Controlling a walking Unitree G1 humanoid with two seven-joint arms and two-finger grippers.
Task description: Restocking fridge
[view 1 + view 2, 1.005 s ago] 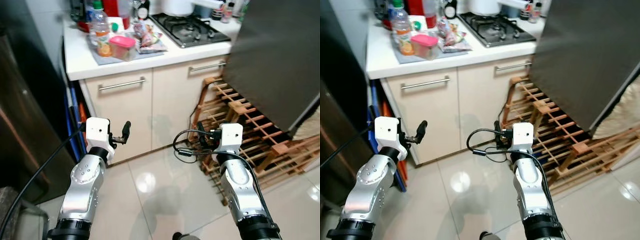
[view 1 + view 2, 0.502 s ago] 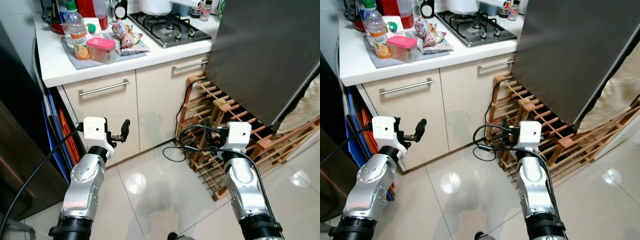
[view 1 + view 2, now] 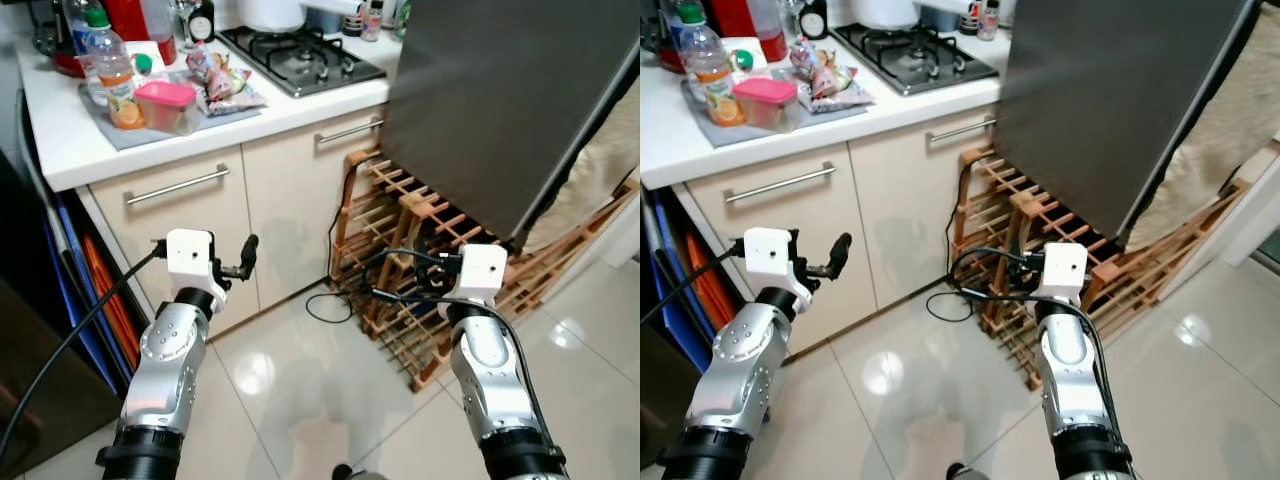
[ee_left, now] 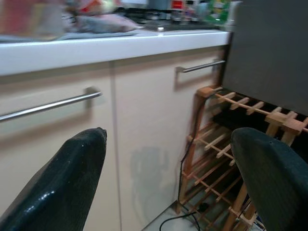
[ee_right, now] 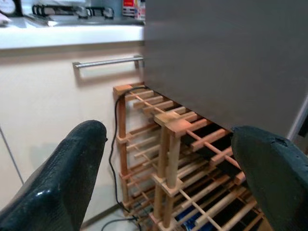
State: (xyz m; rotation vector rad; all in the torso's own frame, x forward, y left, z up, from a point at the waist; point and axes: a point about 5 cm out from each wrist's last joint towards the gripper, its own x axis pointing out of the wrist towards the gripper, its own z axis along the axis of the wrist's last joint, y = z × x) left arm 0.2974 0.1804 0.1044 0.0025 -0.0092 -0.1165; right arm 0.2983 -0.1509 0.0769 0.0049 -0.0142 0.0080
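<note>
We hold the left gripper (image 4: 168, 159) and right gripper (image 5: 168, 159) raised over the tiled floor (image 3: 300, 400), fingers spread apart, nothing between them. The items to restock sit on the far-left counter (image 3: 70, 150): an orange drink bottle (image 3: 113, 75), a pink-lidded container (image 3: 167, 106) and snack packets (image 3: 222, 85). A flat grey panel stands at right, above a wooden rack (image 3: 420, 290).

We see glossy pale floor tiles (image 3: 300, 390) catching reflections; a bare slatted wooden rack (image 3: 420, 230); a matt dark grey metal panel (image 3: 490, 90); smooth cream cabinet fronts (image 3: 290, 200) with brushed metal handles (image 3: 178, 186); our black fingers (image 4: 72, 183) look rubbery, faintly shiny.
</note>
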